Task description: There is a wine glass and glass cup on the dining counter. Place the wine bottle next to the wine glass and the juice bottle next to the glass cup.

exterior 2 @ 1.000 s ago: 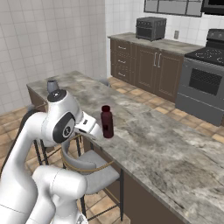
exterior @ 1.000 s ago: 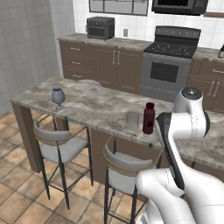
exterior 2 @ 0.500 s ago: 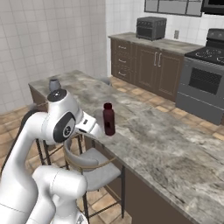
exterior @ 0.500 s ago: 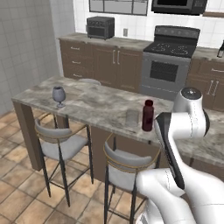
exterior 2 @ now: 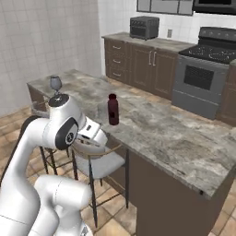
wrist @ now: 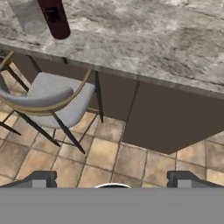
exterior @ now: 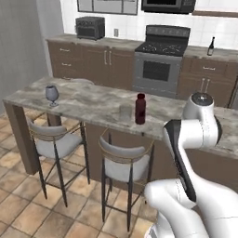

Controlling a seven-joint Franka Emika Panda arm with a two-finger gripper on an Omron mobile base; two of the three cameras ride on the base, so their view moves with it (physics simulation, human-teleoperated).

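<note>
Spanning the room from left to right, the dining tabletop carried the small things at bar height, with two stools tucked under its near edge; its length explained why the two glasses could sit well apart, each marking a separate drop spot. The arm stood folded in front of the tabletop's near edge, hand held low and back from the stone; judged a carry posture for driving, not a reach. The fingers stood wide apart and held nothing; the hand view looked down past them at tiled floor and a stool seat, tabletop edge above.

Juice bottle stood upright on the stone, near the middle of the tabletop; the glass cup sat just beside it on its left, seemingly not touching; that pairing read as already done. In the hand view the bottle's base and the cup showed at the top left, side by side.

Wine glass stood alone near the far left end, upright on its foot, nothing beside it; a slot judged left for the wine bottle. Wine bottle stood upright on the back kitchen counter, right of the stove, well apart from the glass; fetching it looked the step in hand.
</note>
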